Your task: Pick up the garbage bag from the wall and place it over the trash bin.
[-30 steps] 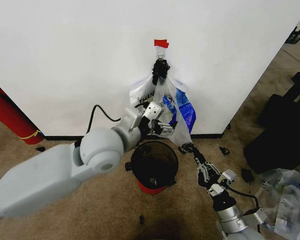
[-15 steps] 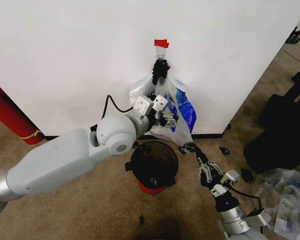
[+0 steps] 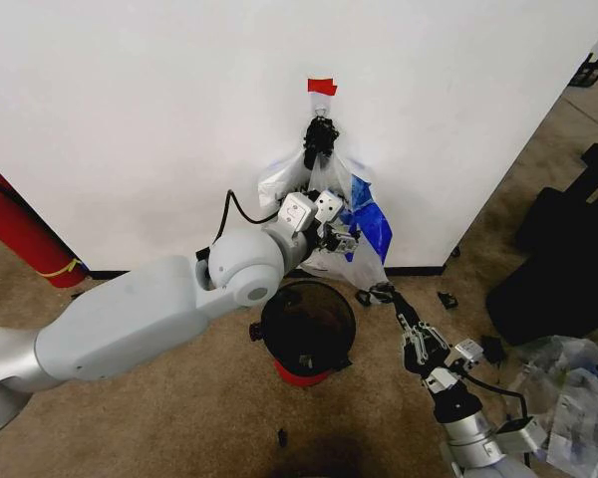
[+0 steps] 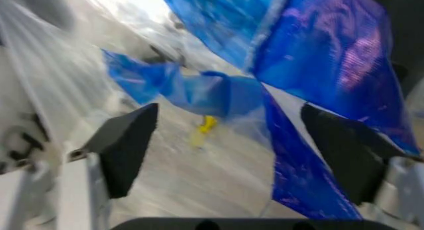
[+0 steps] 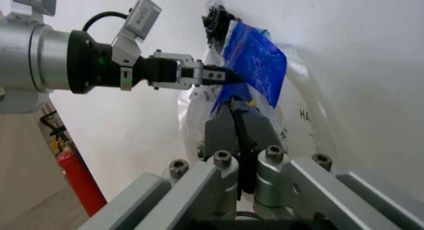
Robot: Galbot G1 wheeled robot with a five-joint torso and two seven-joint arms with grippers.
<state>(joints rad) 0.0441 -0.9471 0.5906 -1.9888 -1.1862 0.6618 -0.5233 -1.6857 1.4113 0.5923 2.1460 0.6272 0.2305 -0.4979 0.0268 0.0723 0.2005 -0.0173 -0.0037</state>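
Near to far: right gripper [image 3: 379, 294] raised at the hanging bag, fingers pressed together on its edge, holding it stretched; left gripper [image 3: 341, 239], fingers spread, at garbage bag [image 3: 364, 224] hanging on wall [image 3: 130, 119]; pick pending, bin unlined.

lab/test room | bare white wall [image 3: 130, 119] | brown carpet [image 3: 179, 418] | fire extinguisher [image 3: 15, 234]

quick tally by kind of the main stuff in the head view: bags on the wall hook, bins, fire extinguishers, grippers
garbage bag hanging on the wall: 1
trash bin on the floor below it: 1
fire extinguisher by the wall: 1
grippers: 2, the left gripper open at the bag, the right gripper shut on the bag's edge
total: 5
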